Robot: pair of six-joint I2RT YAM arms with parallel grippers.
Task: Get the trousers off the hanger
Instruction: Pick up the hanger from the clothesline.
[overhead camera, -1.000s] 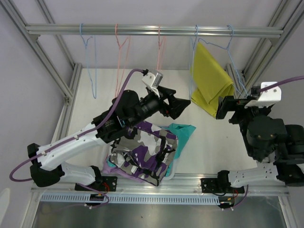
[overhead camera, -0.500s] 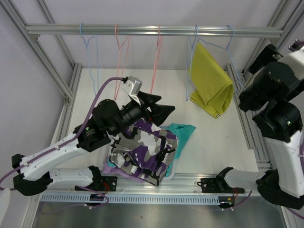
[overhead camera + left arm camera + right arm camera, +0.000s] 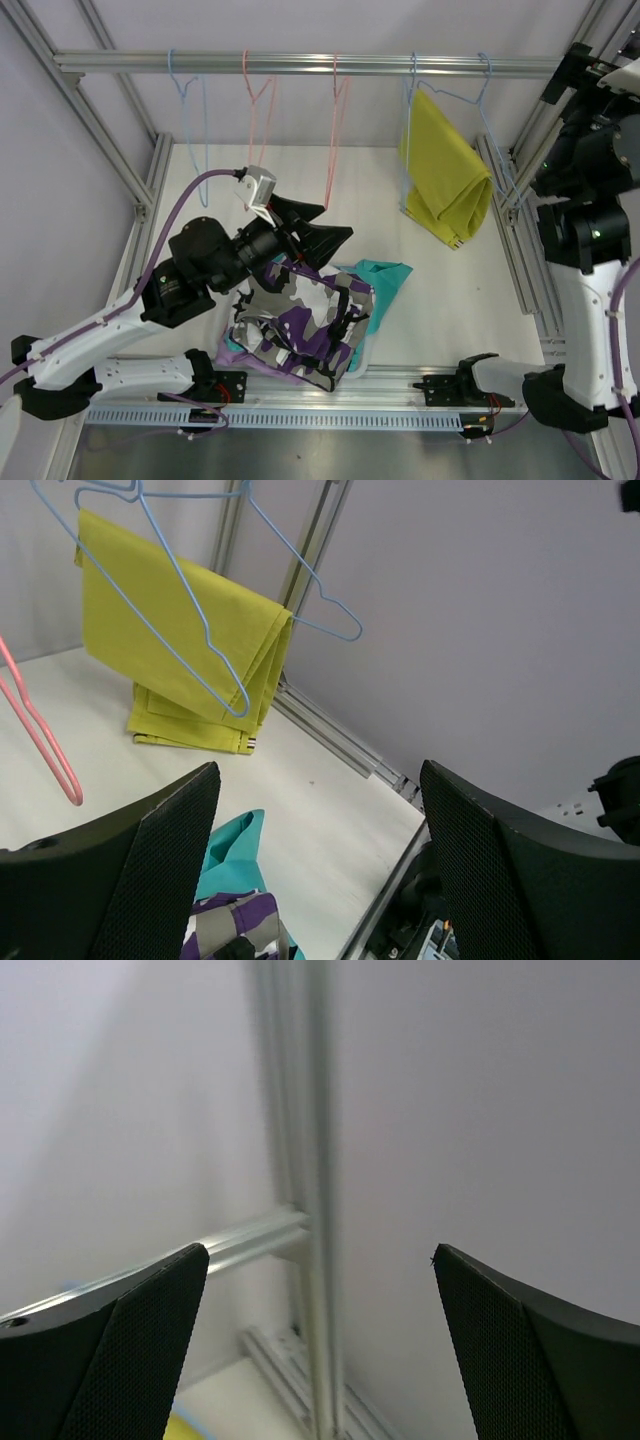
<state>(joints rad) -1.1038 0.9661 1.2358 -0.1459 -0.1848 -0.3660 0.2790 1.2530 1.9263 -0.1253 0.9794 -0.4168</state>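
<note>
- While the left gripper [image 3: 337,222] is hovering above the table, its jaws are standing wide apart with nothing between them; the left wrist view [image 3: 320,770] is showing only open space in the gap.
- The mustard yellow trousers [image 3: 445,170] are hanging folded over a blue wire hanger [image 3: 190,600], well ahead of this claw, above it and off to its right.
- In the left wrist view the same yellow garment [image 3: 170,610] is sitting up and to the left of the gap, apart from both fingers.
- Just below and behind the left claw, the camouflage trousers [image 3: 305,320] are lying on top of a heap on the table.
- The teal trousers [image 3: 385,280] are poking out of that heap under the claw's right side, and a lilac edge [image 3: 235,350] is showing at the heap's near left corner.
- The right gripper [image 3: 590,65] is riding high beside the frame's right post [image 3: 318,1190], well to the right of the yellow trousers.
- Its jaws [image 3: 320,1250] are also spread wide and gripping nothing, facing the wall.
</note>
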